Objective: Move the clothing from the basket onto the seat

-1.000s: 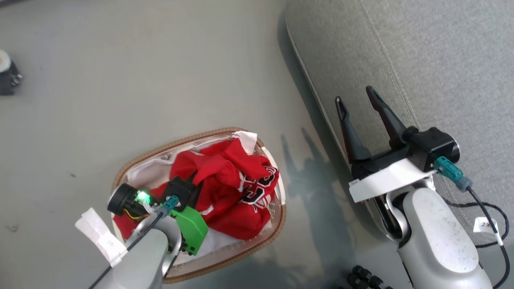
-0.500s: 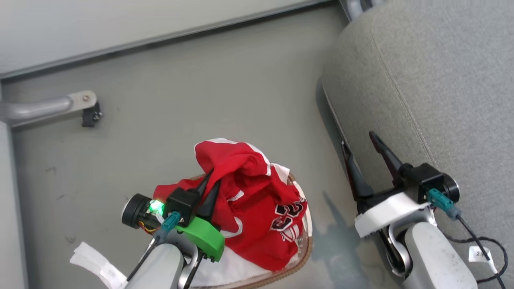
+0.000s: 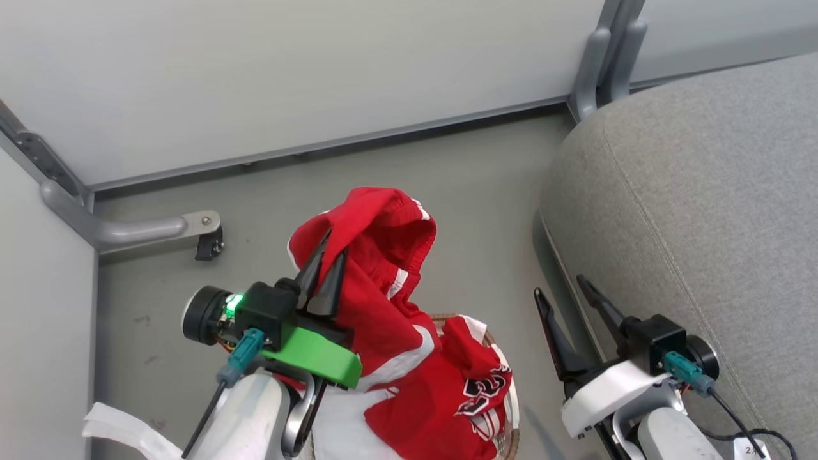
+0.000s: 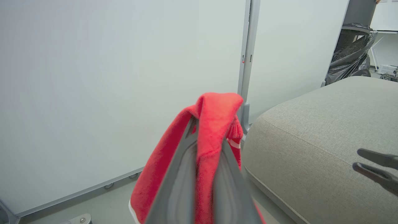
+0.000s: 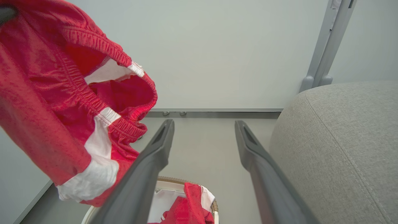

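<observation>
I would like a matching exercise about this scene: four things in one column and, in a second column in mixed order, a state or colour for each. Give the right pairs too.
Things
1. left gripper
2. right gripper
3. basket
4. seat

States
a. open, holding nothing
b. grey fabric
c. shut on red clothing, lifted up
d. some red clothing lies in it

Pairs: 1-c, 2-a, 3-d, 4-b
</observation>
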Controlling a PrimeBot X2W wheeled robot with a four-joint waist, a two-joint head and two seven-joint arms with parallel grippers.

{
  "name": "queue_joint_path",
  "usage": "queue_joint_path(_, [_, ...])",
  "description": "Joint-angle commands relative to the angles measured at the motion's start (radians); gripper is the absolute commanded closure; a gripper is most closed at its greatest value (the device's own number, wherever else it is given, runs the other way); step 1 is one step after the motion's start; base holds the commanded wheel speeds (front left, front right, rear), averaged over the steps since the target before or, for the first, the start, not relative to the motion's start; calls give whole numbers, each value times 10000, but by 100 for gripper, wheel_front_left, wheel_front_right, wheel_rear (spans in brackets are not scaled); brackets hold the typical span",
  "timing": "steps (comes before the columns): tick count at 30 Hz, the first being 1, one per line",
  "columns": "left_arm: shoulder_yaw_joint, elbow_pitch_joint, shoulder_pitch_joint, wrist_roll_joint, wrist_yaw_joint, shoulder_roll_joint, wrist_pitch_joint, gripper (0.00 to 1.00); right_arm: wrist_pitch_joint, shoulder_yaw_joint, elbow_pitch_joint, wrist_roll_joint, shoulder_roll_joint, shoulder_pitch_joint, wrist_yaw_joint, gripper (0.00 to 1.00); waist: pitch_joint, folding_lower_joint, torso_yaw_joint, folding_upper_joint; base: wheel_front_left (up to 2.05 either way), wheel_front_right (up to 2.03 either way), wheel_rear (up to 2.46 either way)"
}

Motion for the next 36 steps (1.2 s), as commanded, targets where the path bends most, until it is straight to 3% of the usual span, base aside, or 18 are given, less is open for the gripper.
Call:
queue_joint_path(1, [77,-154,12,-40,-35,0,-37,100,-48,38,65,30,-45,184,-7,0,-383,1,158,0,0,0,0])
queue_joint_path(9, [157,-395,-194,-160,-38,-42,-37,100,-48,697,182,59,-66,336,-7,0,-604,1,119,0,0,0,0])
queue_joint_path(17, [-152,-444,-301,-328,-41,-42,-37,100,-48,3428,222,627,-623,-303,-7,0,-528,1,300,0,0,0,0])
queue_joint_path(22, [-550,-415,-496,-401,-42,-39,-37,100,-48,4494,630,831,-789,-1256,-7,0,-359,1,567,0,0,0,0])
queue_joint_path(32, [-1406,-418,-815,-763,-41,-41,-37,100,-47,5536,1968,1060,-332,-2778,-7,0,-171,1,1339,0,0,0,0])
queue_joint_path(33, [-1458,-431,-841,-804,-41,-39,-37,100,-47,5616,2183,1161,-280,-2838,-8,63,-158,1,1404,0,0,0,0])
queue_joint_path(34, [-1535,-444,-852,-839,-41,-39,-37,100,-48,5652,2333,1235,-252,-2889,-8,86,-142,1,1460,0,0,0,0])
queue_joint_path(35, [-1600,-457,-855,-905,-41,-41,-37,100,-47,5725,2464,1305,-208,-2965,-8,100,-109,1,1514,0,0,0,0])
queue_joint_path(36, [-1636,-463,-861,-926,-41,-41,-37,100,-47,5720,2518,1368,-171,-2999,-8,100,-79,1,1550,0,0,0,0])
